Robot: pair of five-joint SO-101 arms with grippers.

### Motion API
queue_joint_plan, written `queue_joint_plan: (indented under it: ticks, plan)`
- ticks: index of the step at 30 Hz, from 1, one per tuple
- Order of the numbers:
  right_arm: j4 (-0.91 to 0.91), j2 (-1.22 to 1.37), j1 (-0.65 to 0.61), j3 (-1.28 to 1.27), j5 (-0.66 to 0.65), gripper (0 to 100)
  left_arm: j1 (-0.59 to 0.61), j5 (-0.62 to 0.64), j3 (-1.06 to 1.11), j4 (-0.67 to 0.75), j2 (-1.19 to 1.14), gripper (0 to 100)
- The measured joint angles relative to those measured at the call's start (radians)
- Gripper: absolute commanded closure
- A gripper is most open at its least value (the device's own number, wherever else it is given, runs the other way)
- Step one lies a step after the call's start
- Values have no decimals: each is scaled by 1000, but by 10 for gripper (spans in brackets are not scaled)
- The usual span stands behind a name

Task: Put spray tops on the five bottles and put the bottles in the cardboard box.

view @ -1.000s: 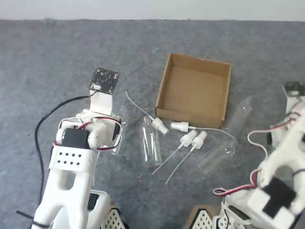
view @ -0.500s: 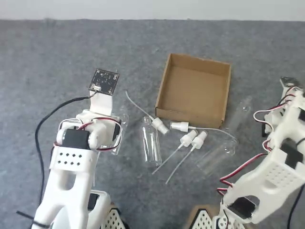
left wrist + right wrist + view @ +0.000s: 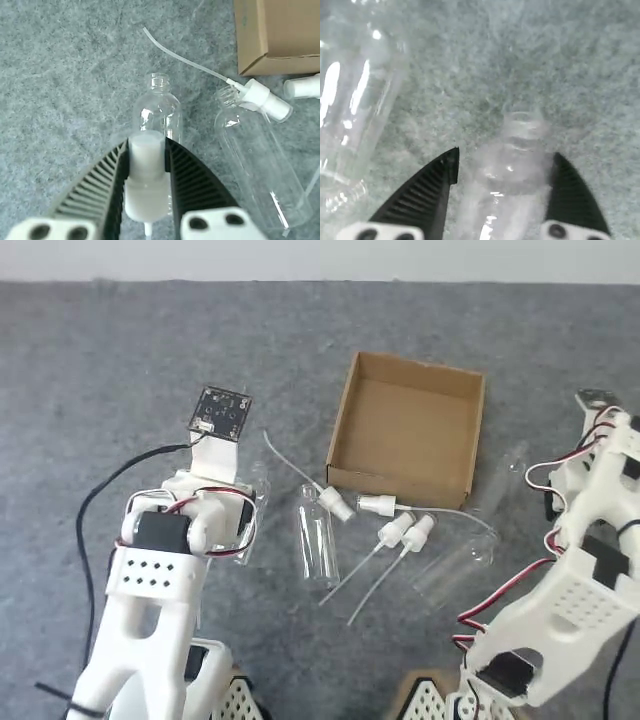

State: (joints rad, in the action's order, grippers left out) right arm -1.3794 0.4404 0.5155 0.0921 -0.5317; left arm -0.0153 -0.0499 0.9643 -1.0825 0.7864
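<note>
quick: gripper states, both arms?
Left gripper: shut on a spray top.
Right gripper: open, a bottle between its jaws.

Grey table [image 3: 100,340], cardboard box [image 3: 405,430] (open-topped), clear bottles [image 3: 318,540] lying flat, loose spray tops [image 3: 395,532]

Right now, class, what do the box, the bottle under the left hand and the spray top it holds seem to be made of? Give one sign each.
Box: brown cardboard, matt, with folded walls. Bottle: clear plastic probably, glossy; the carpet shows through it. Spray top, in the left hand: white plastic, smooth, likely.
</note>
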Motion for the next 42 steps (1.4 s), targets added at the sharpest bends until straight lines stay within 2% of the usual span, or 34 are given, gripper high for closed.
queue_joint_plan:
  ticks: [7,20,22,29,35,39,42]
  plan:
    - [-35,0,17,0,-34,745,2,0,0,0,0,987]
    - [-37,0,34,-11,-118,743,2,0,0,0,0,987]
    - [-26,0,34,-32,-118,773,0,0,0,0,0,987]
    - [-20,12,34,-32,-120,998,2,0,0,0,0,987]
    - [-84,9,34,5,-120,994,0,0,-2,0,0,988]
    - [-183,-89,9,100,-40,993,2,0,-106,-5,0,988]
    - [-219,-212,-55,129,38,993,0,0,-249,-64,0,988]
